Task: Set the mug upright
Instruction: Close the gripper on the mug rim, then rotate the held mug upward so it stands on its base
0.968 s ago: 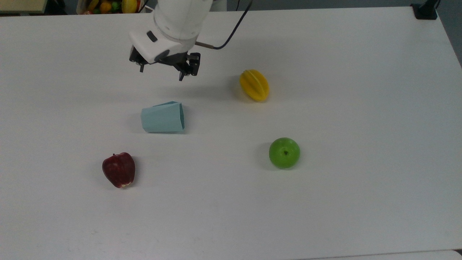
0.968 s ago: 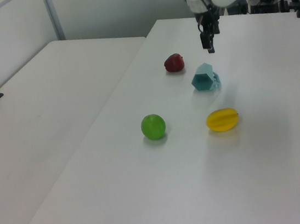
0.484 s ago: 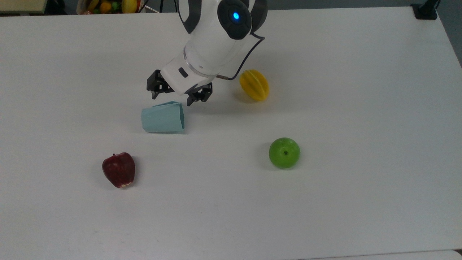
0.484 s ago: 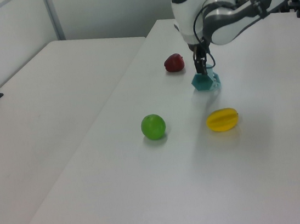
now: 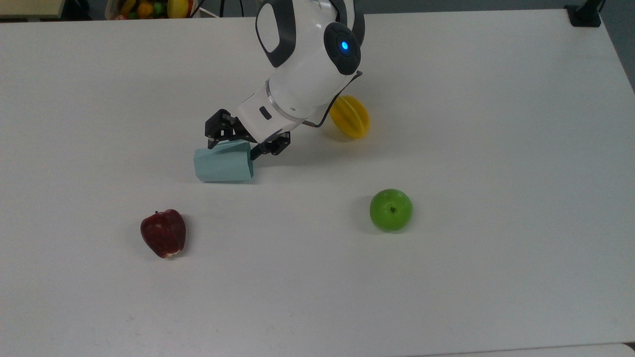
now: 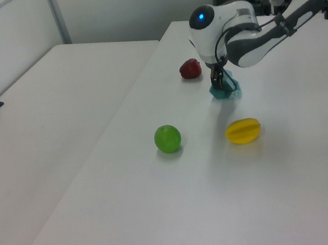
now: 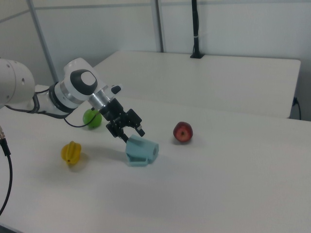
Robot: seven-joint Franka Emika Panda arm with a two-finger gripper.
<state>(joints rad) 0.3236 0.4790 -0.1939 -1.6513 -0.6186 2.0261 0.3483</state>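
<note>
Top view | white table point(image 5: 446, 277) | mug point(image 5: 223, 163) on its side | pincer point(image 5: 234, 146) spread over mug rim

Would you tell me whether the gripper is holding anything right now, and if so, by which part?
Nothing is held. The gripper is open around the wide rim end of the mug, which lies on its side on the table.
</note>
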